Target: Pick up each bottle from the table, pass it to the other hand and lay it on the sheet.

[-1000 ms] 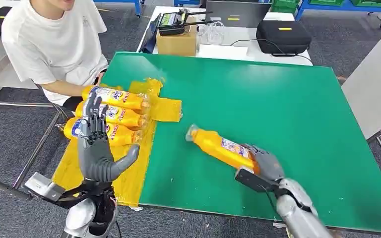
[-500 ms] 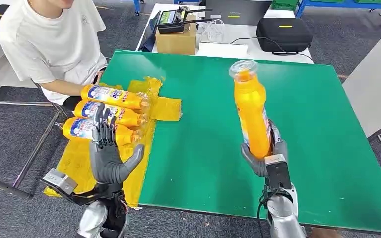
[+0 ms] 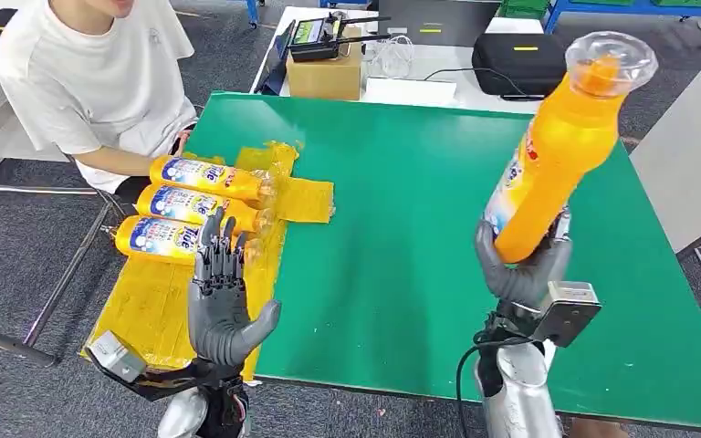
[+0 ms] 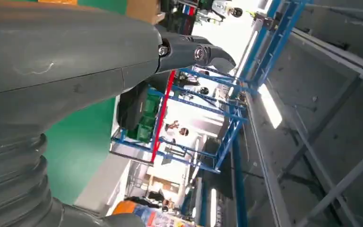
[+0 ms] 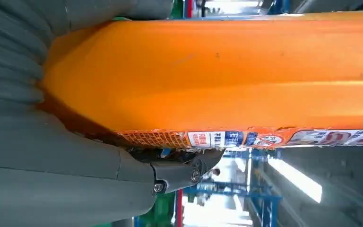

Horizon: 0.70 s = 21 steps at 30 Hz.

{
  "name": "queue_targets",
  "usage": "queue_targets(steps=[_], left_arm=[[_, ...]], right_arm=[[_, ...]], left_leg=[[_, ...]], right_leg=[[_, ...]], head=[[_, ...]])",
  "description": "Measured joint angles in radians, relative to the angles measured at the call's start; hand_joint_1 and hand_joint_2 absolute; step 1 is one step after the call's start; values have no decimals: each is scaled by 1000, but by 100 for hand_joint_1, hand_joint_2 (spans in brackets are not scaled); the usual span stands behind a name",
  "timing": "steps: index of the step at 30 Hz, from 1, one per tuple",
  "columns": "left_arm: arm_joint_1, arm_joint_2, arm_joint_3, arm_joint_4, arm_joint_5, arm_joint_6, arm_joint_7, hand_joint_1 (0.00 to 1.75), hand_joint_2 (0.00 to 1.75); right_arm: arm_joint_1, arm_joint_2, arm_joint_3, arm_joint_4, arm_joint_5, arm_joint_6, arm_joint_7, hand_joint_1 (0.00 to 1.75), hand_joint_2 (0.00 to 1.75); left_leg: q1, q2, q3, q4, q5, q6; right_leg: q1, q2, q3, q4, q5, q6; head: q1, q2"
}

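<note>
My right hand (image 3: 522,266) grips an orange bottle (image 3: 555,151) by its lower end and holds it high above the green table (image 3: 402,237), cap up and leaning right. The right wrist view has the same orange bottle (image 5: 217,71) lying across my right hand (image 5: 52,156). My left hand (image 3: 224,306) is raised over the near left table corner, palm up, fingers spread, holding nothing; my left hand (image 4: 66,61) looms large in the left wrist view. Three orange bottles (image 3: 203,208) lie side by side on the yellow sheet (image 3: 160,301) at the table's left edge.
A person in a white shirt (image 3: 91,78) sits at the far left, beside the sheet. Behind the table stand a cardboard box (image 3: 325,75) and a black case (image 3: 520,64). A grey panel (image 3: 689,164) borders the table on the right.
My right hand lifted the bottle off the table, swung it upright and raised it higher. My left hand sank a little and shifted slightly right.
</note>
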State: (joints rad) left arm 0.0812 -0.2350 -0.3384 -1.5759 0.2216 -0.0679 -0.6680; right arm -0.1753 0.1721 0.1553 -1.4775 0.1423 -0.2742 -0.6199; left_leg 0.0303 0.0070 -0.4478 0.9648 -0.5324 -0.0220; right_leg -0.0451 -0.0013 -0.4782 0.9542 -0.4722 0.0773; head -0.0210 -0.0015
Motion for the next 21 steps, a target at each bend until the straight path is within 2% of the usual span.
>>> queue_targets(steps=[2,5,8,12,21], left_arm=[[-5,1,0,1,12,-38,28,0,175],[-41,1,0,28,76,-117,107,0,175],[-87,0,-1,64,97,-133,129,0,175],[-109,-1,-11,70,91,-132,129,0,175],[-135,-2,-14,68,101,-111,129,0,175]], right_arm=[[-1,1,24,1,28,44,-10,175,175],[-5,2,108,3,175,24,-69,175,175],[-41,2,231,37,280,23,-68,175,175],[-84,5,360,122,311,67,-59,175,175],[-99,8,496,197,292,30,-75,175,175]], left_leg=[[0,0,0,0,0,0],[0,0,0,0,0,0],[0,0,0,0,0,0],[0,0,0,0,0,0],[0,0,-1,0,0,0]], right_leg=[[0,0,0,0,0,0],[0,0,0,0,0,0],[1,0,0,0,0,0],[1,0,0,0,0,0],[1,0,-2,0,0,0]], head=[[0,0],[0,0],[0,0],[0,0],[0,0]])
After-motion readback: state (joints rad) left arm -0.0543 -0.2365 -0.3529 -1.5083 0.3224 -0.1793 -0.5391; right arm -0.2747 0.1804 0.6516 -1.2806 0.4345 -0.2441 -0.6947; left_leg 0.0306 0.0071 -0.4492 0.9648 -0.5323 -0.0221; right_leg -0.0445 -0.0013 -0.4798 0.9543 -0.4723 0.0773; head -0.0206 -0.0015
